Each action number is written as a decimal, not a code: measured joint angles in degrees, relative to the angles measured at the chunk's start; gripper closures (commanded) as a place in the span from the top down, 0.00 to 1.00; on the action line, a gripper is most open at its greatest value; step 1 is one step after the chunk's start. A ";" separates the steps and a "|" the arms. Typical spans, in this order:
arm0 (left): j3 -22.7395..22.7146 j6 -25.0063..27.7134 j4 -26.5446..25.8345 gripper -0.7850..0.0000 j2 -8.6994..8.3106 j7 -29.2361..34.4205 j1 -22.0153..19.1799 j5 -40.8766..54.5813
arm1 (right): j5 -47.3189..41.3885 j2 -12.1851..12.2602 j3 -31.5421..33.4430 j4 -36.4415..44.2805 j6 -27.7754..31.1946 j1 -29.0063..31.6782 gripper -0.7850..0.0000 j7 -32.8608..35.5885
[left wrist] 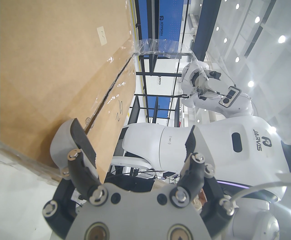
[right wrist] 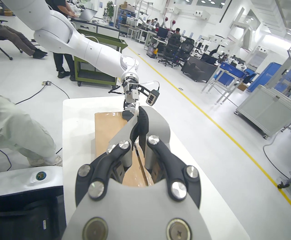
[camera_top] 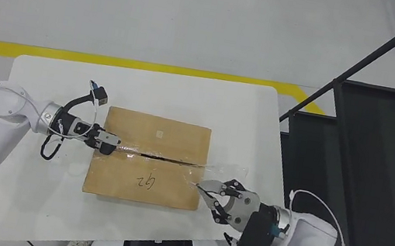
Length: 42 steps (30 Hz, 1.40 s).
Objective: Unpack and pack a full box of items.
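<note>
The box [camera_top: 150,158] is seen closed on the tabletop [camera_top: 44,97], flaps down, with a seam running along its top. Unpacking is judged barely begun, with tape removal as the step in hand. A strip of clear tape [left wrist: 156,46] is lifted off the seam at the box's end nearest the right tool [camera_top: 211,190]. It is pinched there between jaws closed narrow on it, and the strip hangs slack from the box edge to that tool. For a clean peel, the pull should probably be kept low and in line with the seam. It should be steady rather than jerked, so the film is not torn or left stuck in patches. A firm grip is advised, since thin film slips easily. The box is likely to slide or lift under the pull, so bracing at the far end is needed. The left tool [camera_top: 106,144] is placed at that opposite end of the seam, jaws spread wide, nothing held. One pad [left wrist: 83,142] lies over the box's top, and contact cannot be confirmed. Pressing it against the cardboard would be advised before more tape is drawn off. The box's contents are hidden.
</note>
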<state>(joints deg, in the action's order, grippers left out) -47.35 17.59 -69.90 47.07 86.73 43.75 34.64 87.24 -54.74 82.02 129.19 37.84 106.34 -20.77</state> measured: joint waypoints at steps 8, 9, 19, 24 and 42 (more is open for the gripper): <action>0.00 0.00 0.00 1.00 0.00 0.00 0.00 0.00 | -7.87 0.05 -2.90 -2.35 12.03 -14.00 0.00 12.19; 0.00 0.00 0.00 1.00 0.00 0.00 0.00 0.00 | -8.83 0.03 -3.24 -2.38 12.74 -15.27 0.00 13.51; 0.00 0.00 0.00 1.00 0.00 0.00 0.00 0.00 | -19.29 -0.49 -9.14 -0.06 16.39 -26.19 0.00 22.88; 0.00 0.00 0.00 1.00 0.00 0.00 0.00 0.00 | -22.92 -1.18 -14.35 -1.62 16.20 -31.44 0.00 25.90; 0.00 0.00 0.00 1.00 0.00 0.00 0.00 0.00 | -24.94 -1.74 -17.80 -3.49 16.34 -34.26 0.00 25.32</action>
<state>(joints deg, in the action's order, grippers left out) -47.35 17.59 -69.90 47.07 86.73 43.75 34.64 62.30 -56.49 64.21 125.70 54.19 72.08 4.55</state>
